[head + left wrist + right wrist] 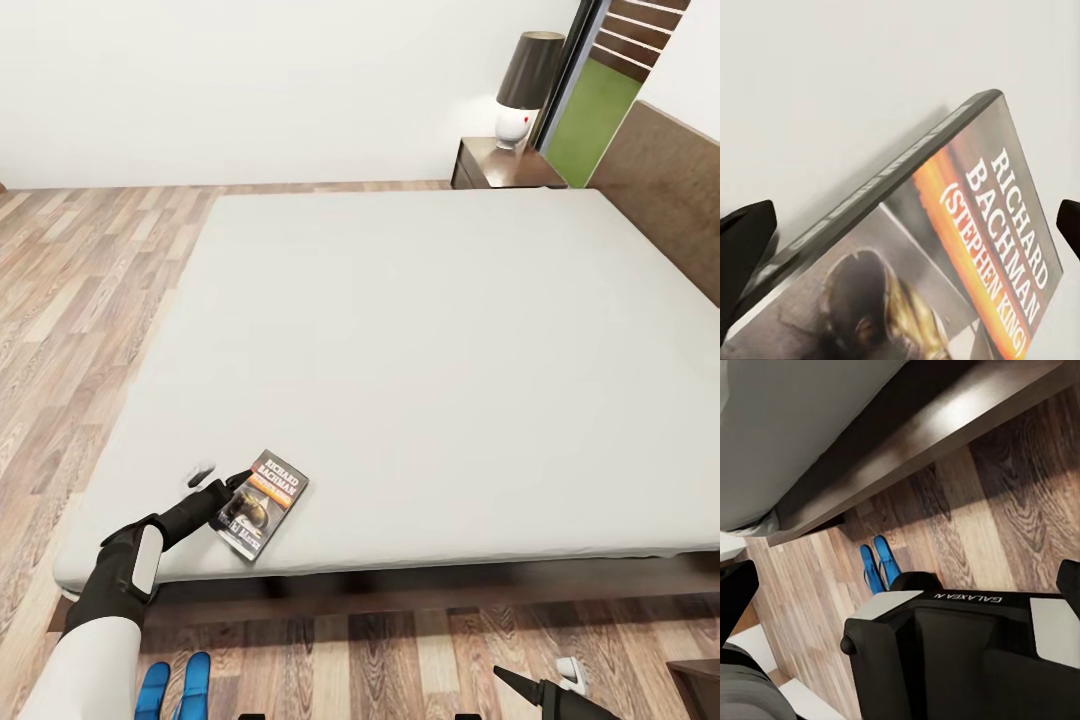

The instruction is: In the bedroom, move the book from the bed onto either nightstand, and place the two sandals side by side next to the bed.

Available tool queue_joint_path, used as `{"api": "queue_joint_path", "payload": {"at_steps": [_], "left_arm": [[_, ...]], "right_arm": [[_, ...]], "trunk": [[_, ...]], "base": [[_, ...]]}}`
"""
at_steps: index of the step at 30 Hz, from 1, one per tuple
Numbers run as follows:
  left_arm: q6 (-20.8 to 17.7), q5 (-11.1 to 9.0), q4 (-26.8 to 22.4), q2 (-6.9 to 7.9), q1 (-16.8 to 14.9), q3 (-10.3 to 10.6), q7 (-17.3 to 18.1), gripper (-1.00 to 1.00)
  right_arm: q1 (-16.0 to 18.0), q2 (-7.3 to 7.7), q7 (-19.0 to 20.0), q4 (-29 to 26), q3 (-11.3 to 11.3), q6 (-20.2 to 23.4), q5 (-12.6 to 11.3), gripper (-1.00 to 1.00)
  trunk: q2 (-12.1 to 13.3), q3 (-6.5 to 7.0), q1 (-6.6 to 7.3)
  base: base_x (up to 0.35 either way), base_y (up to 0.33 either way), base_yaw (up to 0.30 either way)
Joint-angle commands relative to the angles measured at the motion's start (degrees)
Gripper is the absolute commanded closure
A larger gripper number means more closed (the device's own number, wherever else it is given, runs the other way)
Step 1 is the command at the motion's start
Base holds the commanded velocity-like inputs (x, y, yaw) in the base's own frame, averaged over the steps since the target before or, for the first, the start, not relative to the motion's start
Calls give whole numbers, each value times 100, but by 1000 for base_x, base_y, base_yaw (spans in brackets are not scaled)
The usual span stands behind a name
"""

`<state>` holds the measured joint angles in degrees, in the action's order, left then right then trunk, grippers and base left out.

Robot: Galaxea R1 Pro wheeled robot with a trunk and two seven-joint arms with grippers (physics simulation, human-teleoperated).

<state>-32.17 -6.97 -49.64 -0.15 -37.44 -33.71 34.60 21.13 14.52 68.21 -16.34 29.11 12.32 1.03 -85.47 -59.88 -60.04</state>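
One book (263,503) lies on the grey bed (420,340).

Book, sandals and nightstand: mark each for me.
Book (264,503): head view, middle of its cover.
Sandals (174,687): head view, between the pair's straps, on the left one's inner edge.
Nightstand (500,165): head view, its glossy top.

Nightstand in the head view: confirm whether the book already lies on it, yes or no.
No: the book lies on the bed near its foot edge, by the left gripper, far from the nightstand holding a lamp.
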Motion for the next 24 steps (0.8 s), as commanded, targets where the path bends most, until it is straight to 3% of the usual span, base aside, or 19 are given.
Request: {"api": "queue_joint_path", "payload": {"at_steps": [1,24], "left_arm": [[-62,29,7,-2,-1,-6,-6,-100],[-62,30,7,-11,-1,-4,-6,-100]], "right_arm": [[4,-2,25,-1,33,60,11,-100],[2,-2,25,-1,33,60,11,-100]], "trunk": [[-2,-4,0],[-2,-4,0]], "base": [[0,-7,0],[0,-57,0]]}}
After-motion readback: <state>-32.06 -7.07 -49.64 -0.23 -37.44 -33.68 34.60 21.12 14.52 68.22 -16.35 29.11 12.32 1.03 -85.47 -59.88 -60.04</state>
